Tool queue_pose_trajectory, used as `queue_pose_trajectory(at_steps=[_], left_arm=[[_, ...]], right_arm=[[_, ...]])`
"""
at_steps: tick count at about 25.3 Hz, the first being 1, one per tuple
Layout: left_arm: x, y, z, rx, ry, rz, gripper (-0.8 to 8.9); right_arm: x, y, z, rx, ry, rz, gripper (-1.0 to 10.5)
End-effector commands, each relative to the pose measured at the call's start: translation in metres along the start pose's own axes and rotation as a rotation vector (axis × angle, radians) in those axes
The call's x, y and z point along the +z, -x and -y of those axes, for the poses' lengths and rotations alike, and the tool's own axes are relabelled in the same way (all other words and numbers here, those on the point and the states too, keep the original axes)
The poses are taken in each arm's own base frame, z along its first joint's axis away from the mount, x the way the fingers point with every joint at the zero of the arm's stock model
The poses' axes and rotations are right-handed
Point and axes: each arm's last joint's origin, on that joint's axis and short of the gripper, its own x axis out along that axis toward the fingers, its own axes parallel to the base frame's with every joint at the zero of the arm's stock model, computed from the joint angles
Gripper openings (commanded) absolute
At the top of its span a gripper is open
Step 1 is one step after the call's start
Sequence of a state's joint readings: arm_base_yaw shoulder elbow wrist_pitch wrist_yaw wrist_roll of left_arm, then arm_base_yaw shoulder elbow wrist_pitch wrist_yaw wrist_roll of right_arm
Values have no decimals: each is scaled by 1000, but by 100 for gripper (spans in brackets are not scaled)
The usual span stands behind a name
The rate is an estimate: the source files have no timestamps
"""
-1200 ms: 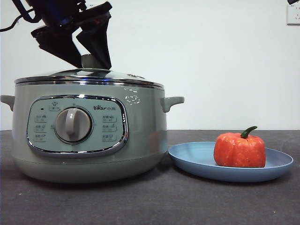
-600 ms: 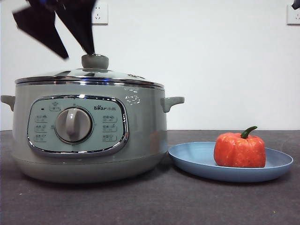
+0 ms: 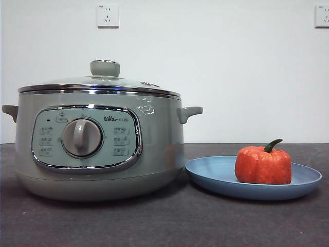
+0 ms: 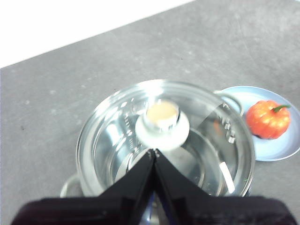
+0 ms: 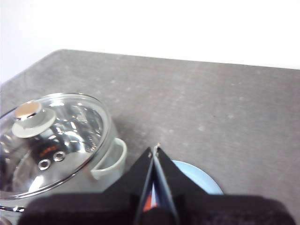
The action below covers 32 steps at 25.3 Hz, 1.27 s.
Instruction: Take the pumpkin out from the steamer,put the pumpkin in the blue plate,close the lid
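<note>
Steamer sits closed on the counter with the lid seated flat in its chrome rim, and the dark arm that stood over the lid's knob a second ago has gone up and out of the front view altogether. A moment earlier its jaws straddled that knob; now the knob stands bare under the wall socket. I take that to mean the lid has been let go and the last step is done.

Beside the steamer the blue plate lies just clear of the cooker's base, and the pumpkin stands upright on it, toward the side away from the steamer, stem curling up. All three parts of the task read as finished.

From its wrist camera the left pincer hangs above the lid, jaws pressed tip to tip with nothing between them. The right pincer is likewise clenched and empty, held over the near rim of the plate.

Some things stay unclear. Both wrist pictures are soft and the glass throws glare, so the steamer's inside cannot be read well. In the right wrist view the jaws cover most of the plate, and only a sliver of orange shows between them. The panel's small labels are too fine to read.
</note>
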<state>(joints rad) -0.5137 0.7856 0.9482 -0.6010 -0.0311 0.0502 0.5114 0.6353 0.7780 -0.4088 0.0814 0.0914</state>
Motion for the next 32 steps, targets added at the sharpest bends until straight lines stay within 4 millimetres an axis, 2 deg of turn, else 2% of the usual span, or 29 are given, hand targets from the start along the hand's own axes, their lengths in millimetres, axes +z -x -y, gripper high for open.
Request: queue_pose_trajectory(at_steps=[1, 5, 10, 24, 32], left_arm=[[-35, -2, 2, 14, -5, 22, -9], [-59, -4, 3, 13, -3, 5, -9], [-70, -6, 4, 10, 29, -109, -3], [-74, -5, 4, 6, 27, -150, -3], [-77, 38, -7, 108, 90, 68, -3]], right_arm=[[-24, -3, 1, 7, -41, 30, -17], [-37, -9, 2, 0, -93, -8, -17], [-42, -15, 2, -7, -86, -75, -17], [-47, -15, 2, -15, -82, -125, -17], [-48, -15, 2, -15, -81, -129, -17]])
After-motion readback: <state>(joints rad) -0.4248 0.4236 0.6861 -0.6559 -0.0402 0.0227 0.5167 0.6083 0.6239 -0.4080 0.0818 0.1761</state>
